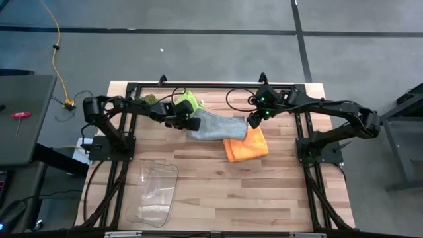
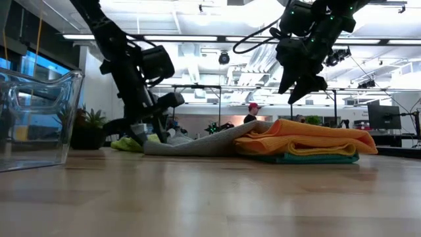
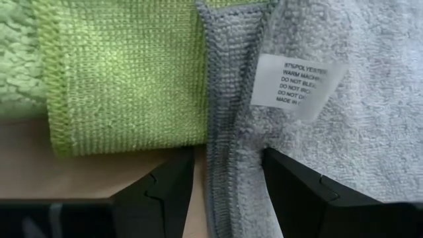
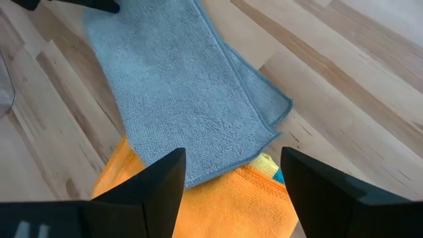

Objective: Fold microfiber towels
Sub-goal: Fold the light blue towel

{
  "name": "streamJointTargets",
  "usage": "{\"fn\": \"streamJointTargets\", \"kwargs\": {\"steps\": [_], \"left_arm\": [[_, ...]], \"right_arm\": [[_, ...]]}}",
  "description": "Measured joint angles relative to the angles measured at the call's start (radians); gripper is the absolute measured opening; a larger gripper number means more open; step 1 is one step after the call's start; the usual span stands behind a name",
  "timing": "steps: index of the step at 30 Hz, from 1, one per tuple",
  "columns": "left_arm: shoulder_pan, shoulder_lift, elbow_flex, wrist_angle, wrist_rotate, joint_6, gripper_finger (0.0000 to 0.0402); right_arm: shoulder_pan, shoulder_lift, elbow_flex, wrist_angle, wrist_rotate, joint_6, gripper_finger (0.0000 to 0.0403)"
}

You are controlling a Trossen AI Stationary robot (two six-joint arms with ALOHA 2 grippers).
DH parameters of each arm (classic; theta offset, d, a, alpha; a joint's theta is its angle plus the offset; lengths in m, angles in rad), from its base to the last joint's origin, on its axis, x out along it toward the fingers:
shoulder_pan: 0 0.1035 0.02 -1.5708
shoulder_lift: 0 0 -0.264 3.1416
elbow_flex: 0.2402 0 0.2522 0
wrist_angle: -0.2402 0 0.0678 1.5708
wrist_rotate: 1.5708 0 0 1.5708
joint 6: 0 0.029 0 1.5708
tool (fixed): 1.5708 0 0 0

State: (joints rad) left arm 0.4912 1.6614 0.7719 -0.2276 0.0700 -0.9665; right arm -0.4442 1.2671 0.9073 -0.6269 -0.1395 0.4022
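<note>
The clear plastic bin [image 1: 155, 195] sits empty-handed at the bench's [image 1: 264, 198] near edge. Mid-bench, the orange towel [image 1: 246, 146] lies folded over teal and yellow layers, the grey towel [image 1: 215, 127] overlapping its edge. The left hand [image 1: 192, 123] is down at the grey towel's far hem, fingers [image 3: 162, 192] spread astride it, not clenched. The right hand [image 1: 253, 122] hovers released above the grey-orange overlap, holding nothing. The lime green towel [image 1: 188, 100] lies farthest back.

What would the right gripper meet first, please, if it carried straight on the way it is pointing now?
Most likely the grey towel: the right gripper hangs open above that towel's near corner, where it overlaps the orange towel. The gap below is unclear, and a slight offset would put it on the orange one instead.
</note>
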Motion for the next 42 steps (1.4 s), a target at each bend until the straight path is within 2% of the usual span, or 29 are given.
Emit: {"fn": "streamJointTargets", "kwargs": {"steps": [7, 10, 13, 17, 19, 22, 25, 28, 33, 36, 39, 42], "left_arm": [[-0.009, 0.003, -0.002, 0.027, 0.004, 0.0, 0.0172], [-0.01, 0.003, -0.003, 0.036, 0.012, 0.028, 0.0157], [-0.014, 0.004, -0.003, 0.028, 0.011, 0.043, 0.0115], [-0.02, 0.0, -0.005, 0.014, 0.024, 0.076, 0.0026], [-0.02, -0.014, -0.005, 0.013, 0.031, 0.095, 0.0009], [-0.013, -0.059, -0.005, -0.039, 0.025, 0.132, 0.001], [-0.009, -0.109, -0.005, -0.123, -0.024, 0.177, 0.0003], [0.004, -0.176, -0.004, -0.199, -0.059, 0.216, 0.0003], [0.015, -0.291, -0.005, -0.299, -0.122, 0.245, 0.0001], [0.015, -0.353, -0.006, -0.342, -0.14, 0.245, 0.0001], [0.016, -0.392, -0.006, -0.353, -0.164, 0.247, 0.0001], [0.016, -0.406, -0.005, -0.348, -0.169, 0.253, 0.0]], "right_arm": [[0.0, 0.0, 0.0, 0.012, 0.007, -0.001, 0.024], [0.0, 0.0, 0.0, 0.012, 0.007, -0.002, 0.024], [0.0, 0.0, 0.0, 0.012, 0.012, -0.002, 0.024], [0.0, 0.0, 0.0, 0.012, 0.019, 0.0, 0.024], [0.0, 0.0, 0.0, 0.012, 0.018, 0.006, 0.024], [0.0, 0.0, 0.0, 0.014, -0.026, 0.019, 0.024], [0.009, 0.0, 0.0, 0.019, -0.097, 0.019, 0.024], [0.053, 0.0, 0.0, 0.02, -0.116, 0.02, 0.024], [0.201, 0.004, 0.0, 0.017, -0.107, 0.019, 0.024], [0.298, 0.026, 0.0, 0.011, -0.021, 0.023, 0.0236], [0.36, 0.083, -0.017, 0.038, 0.008, 0.047, 0.0207], [0.4, 0.165, -0.055, 0.112, 0.035, 0.1, 0.0138]]}}
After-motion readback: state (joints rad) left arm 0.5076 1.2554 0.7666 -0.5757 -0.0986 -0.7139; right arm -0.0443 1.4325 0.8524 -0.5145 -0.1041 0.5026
